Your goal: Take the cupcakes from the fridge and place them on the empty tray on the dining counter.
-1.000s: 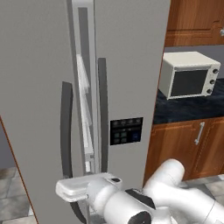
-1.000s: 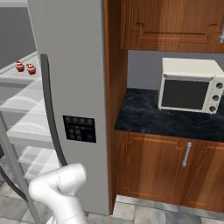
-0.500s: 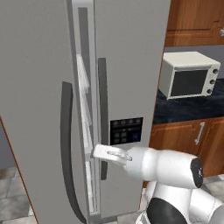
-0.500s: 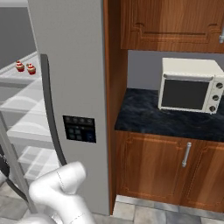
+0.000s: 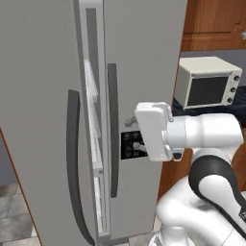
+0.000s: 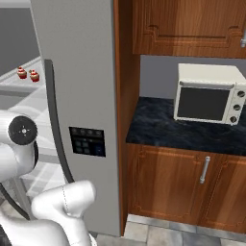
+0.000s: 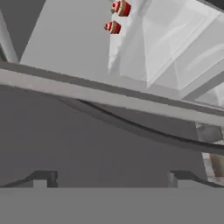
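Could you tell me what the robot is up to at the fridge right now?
The arm is raised in front of the fridge, whose left door stands ajar. Its gripper is open and empty, facing the door edge and the shelves beyond. The two cupcakes sit side by side on an upper shelf inside, untouched. Nothing has been picked up yet. A toaster oven stands on the wall counter to the right.
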